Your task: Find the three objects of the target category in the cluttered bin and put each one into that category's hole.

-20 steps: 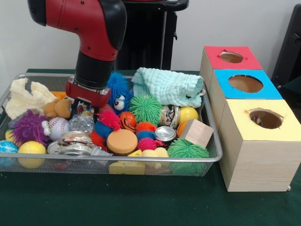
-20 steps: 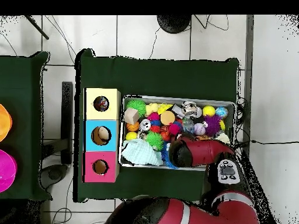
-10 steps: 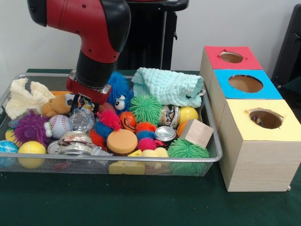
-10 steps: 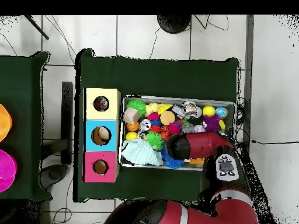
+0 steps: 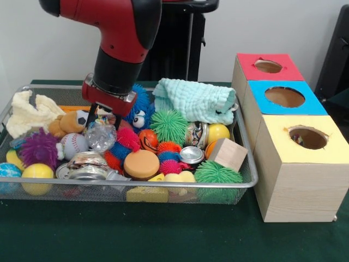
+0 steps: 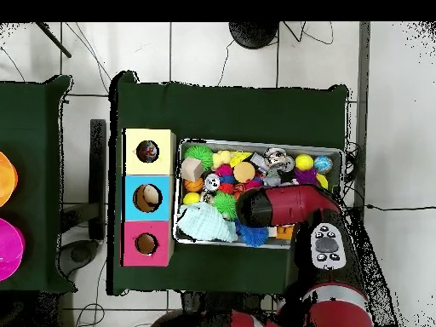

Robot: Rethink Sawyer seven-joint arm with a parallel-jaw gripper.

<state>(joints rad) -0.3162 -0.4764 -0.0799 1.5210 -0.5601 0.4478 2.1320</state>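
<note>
The silver wire mesh bin is full of toys; it also shows in the overhead view. My gripper hangs over the bin's left-middle part, its fingers on either side of a clear glittery ball held just above the clutter. A brown plush bear, a baseball and a blue furry toy with eyes lie around it. The round hole in the yellow-topped box is at the right, near the front; it also shows in the overhead view. In the overhead view the arm hides the gripper.
A blue-topped box and a red-topped box stand behind the yellow one. A mint cloth, spiky green balls, cans, a wooden block and an orange disc crowd the bin.
My gripper has risen a little and moved right, and the clear glittery ball has come up and right with it. The baseball and the purple spiky ball beside it have shifted slightly.
</note>
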